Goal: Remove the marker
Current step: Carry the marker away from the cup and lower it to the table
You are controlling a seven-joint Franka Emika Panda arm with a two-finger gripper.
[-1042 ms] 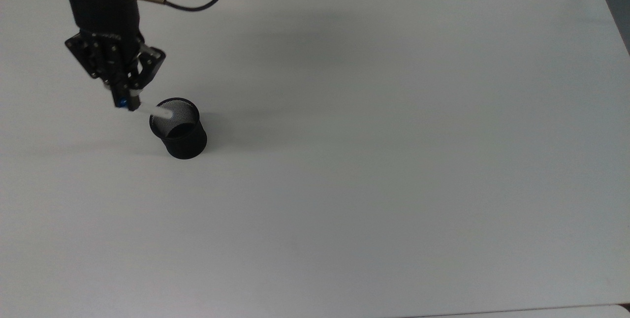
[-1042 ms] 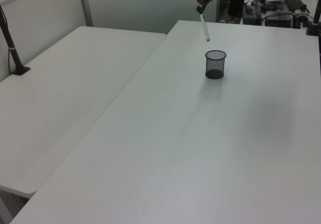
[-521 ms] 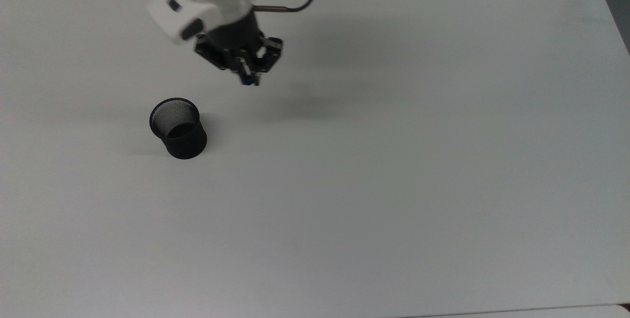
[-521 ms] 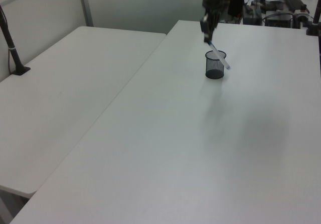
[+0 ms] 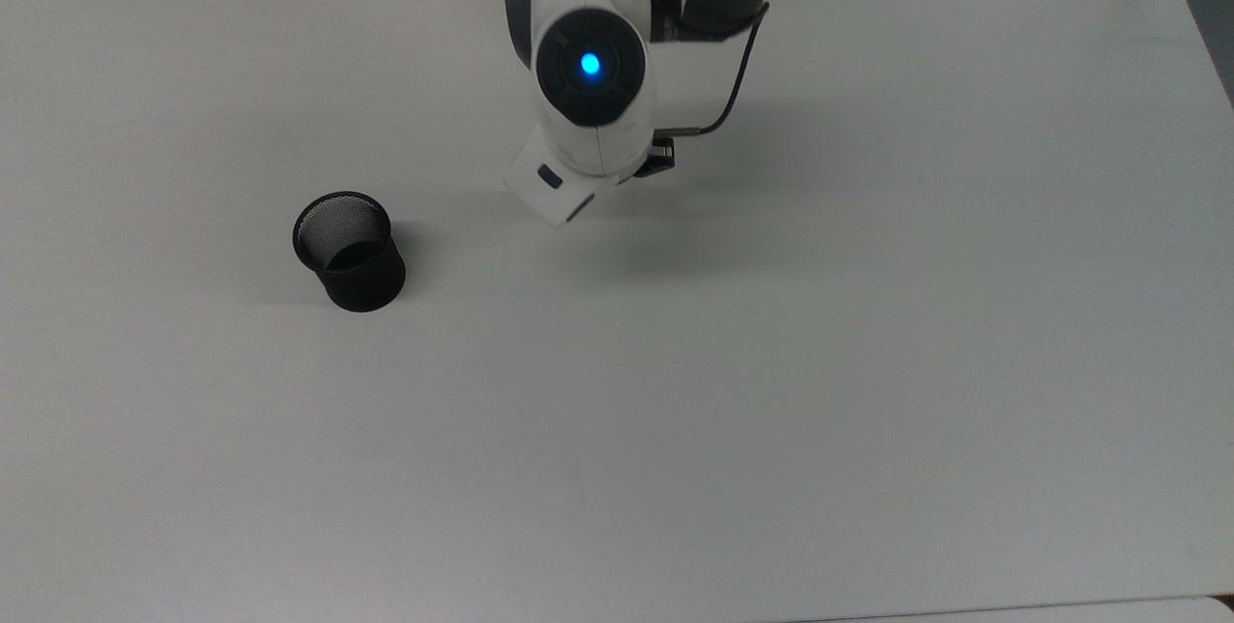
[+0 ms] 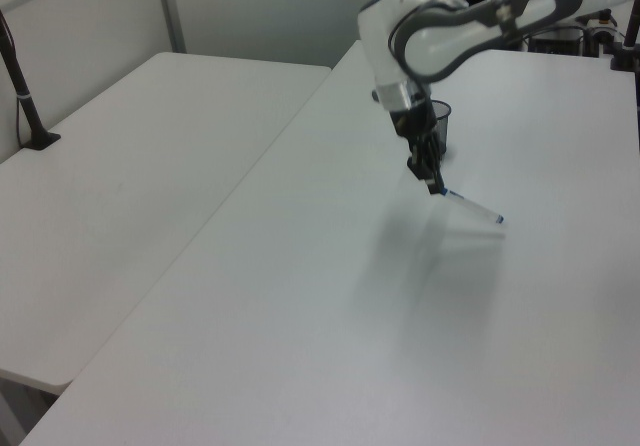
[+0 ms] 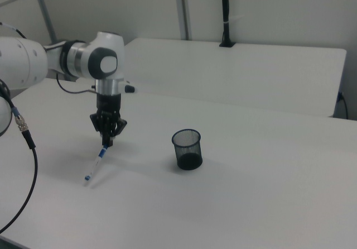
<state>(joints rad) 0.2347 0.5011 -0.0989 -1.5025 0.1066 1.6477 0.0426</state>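
The fingers of the gripper point(image 7: 108, 141) are clamped on the upper end of the marker point(image 7: 95, 164). In the right view this is in the left half of the frame, a little below the middle height. The marker hangs down from the fingers at a slant, with its lower end toward the lower left of the frame. That lower end shows a bit of blue and is at or just above the white worktop point(image 7: 268, 204); I cannot tell if it touches.

In the left view the gripper point(image 6: 432, 184) is right of centre in the upper half of the frame, and the marker point(image 6: 470, 206) goes from it toward the right and slightly down. A pale shadow lies on the worktop point(image 6: 300, 346) below it.

The black mesh cup point(image 7: 187, 149) stands upright near the centre of the right view, well apart from the marker, and nothing is inside it as far as I can see. In the top view the cup point(image 5: 349, 251) is in the left part of the frame at middle height. The white arm point(image 5: 598, 73) is at the upper centre there, with a blue light on its round joint, and it covers the gripper and the marker below.

In the left view the cup point(image 6: 441, 116) is partly behind the arm point(image 6: 440, 36).
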